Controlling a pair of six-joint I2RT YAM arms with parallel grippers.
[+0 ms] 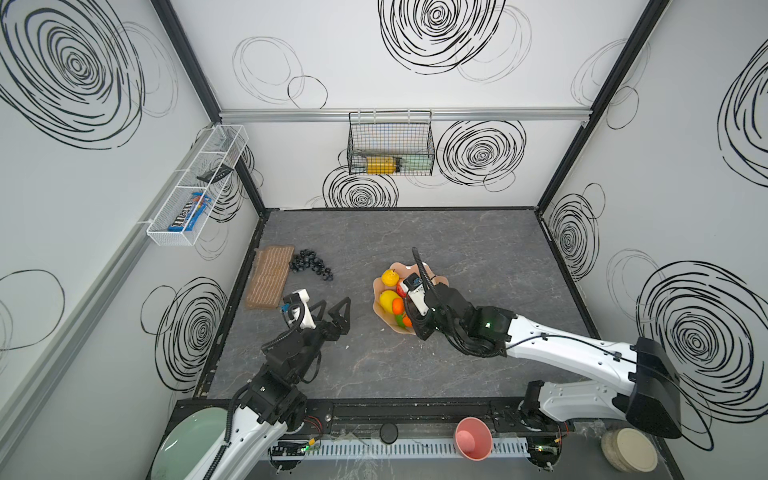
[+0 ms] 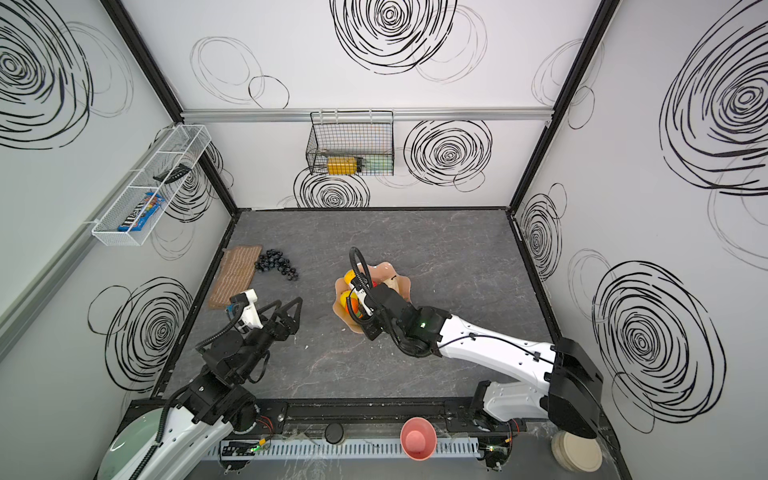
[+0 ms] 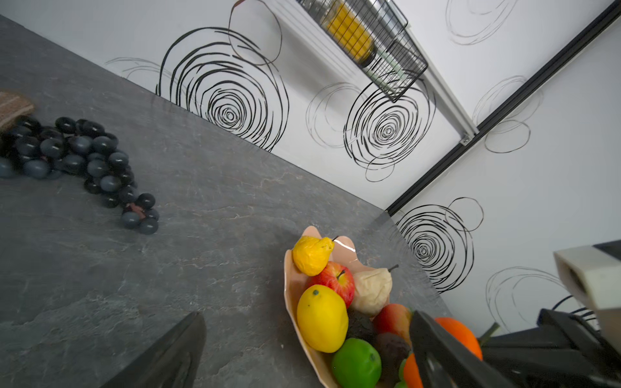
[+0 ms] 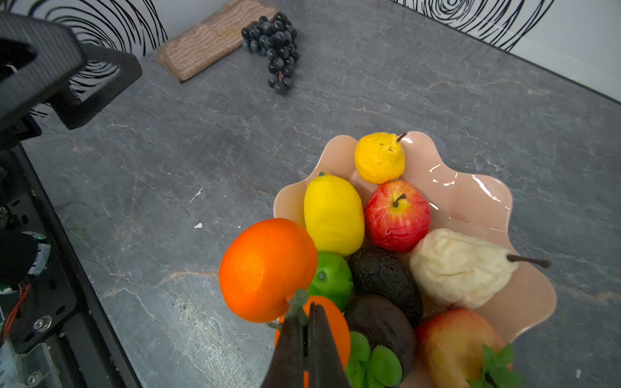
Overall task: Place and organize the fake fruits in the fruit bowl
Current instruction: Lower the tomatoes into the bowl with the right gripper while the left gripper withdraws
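The peach-pink fruit bowl stands mid-table and holds several fake fruits: a lemon, a red apple, a beige pear, a dark avocado and a lime. My right gripper is shut on the green stem of an orange, which hangs over the bowl's near-left rim. My left gripper stands open and empty just left of the bowl. The black grape bunch lies on the table at the far left.
A woven mat lies beside the grapes along the left wall. A pink cup, a pale green plate and stacked beige dishes sit in front of the table's front edge. Wire baskets hang on the back wall and the left wall.
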